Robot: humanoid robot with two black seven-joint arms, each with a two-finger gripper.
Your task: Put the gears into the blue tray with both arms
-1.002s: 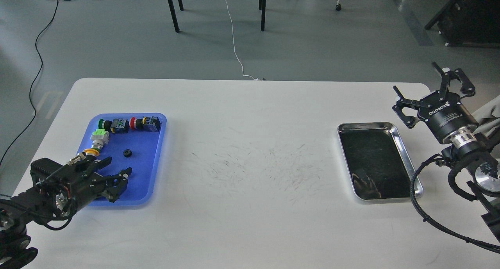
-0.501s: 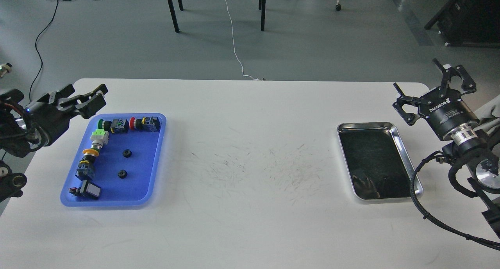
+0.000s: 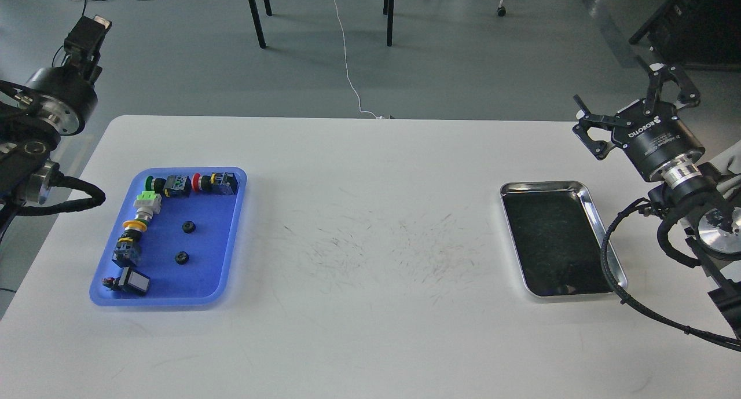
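Note:
The blue tray point(image 3: 227, 254) lies on the left of the white table. Two small black gears rest on its floor, one point(image 3: 188, 227) near the middle and one point(image 3: 182, 257) just below it. My left gripper point(image 3: 88, 33) is raised high off the table's far left corner, well away from the tray. It is seen dark and side-on, so its fingers cannot be told apart. My right gripper point(image 3: 616, 87) hangs above the table's far right corner, beyond the silver tray, open with nothing between its fingers.
Colourful push-button switches point(image 3: 185, 185) line the blue tray's far and left sides. A shiny silver tray point(image 3: 603, 235) with a dark bottom sits at the right. Scuff marks cover the table's middle. Black cables hang beside both arms, and chair legs stand on the floor beyond.
My left arm lifted off the blue tray's near end and swung up to the far left, uncovering a second gear and more switches. My right gripper rose slightly.

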